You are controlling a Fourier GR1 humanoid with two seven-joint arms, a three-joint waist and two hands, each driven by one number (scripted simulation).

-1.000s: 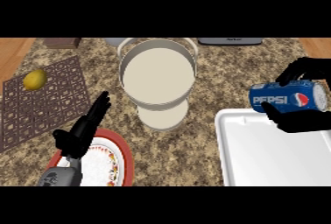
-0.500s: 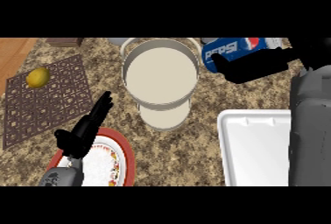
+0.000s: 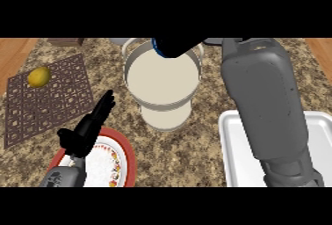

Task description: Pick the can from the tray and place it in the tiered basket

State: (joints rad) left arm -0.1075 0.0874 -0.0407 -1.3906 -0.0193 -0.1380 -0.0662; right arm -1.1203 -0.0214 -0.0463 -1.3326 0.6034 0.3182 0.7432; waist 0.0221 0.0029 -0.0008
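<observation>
Head view: a speckled bench (image 3: 214, 105) is seen from steeply above. At three to five o'clock a grey right forearm (image 3: 266, 105) is stretched from the lower edge up toward twelve o'clock, lying across a white tray (image 3: 236, 149) at the lower right. The tray's left part is seen bare. At nine o'clock a dark lattice mat (image 3: 55, 103) is spread on the bench, and a lemon (image 3: 39, 77) is set on its upper left corner. At the centre, reaching toward twelve o'clock, a basket (image 3: 162, 81) of two round tiers is placed, the larger tier above the smaller one. At seven o'clock a red-rimmed plate (image 3: 123, 154) is found, partly covered by the left hand (image 3: 81, 136), whose fingers (image 3: 103, 103) are held straight and apart, pointing toward one o'clock, with nothing held. At twelve o'clock the right hand (image 3: 185, 44) is seen over the basket's far rim, its fingers clamped on the can (image 3: 157, 47), of which only a blue edge is shown at the hand's left side.
</observation>
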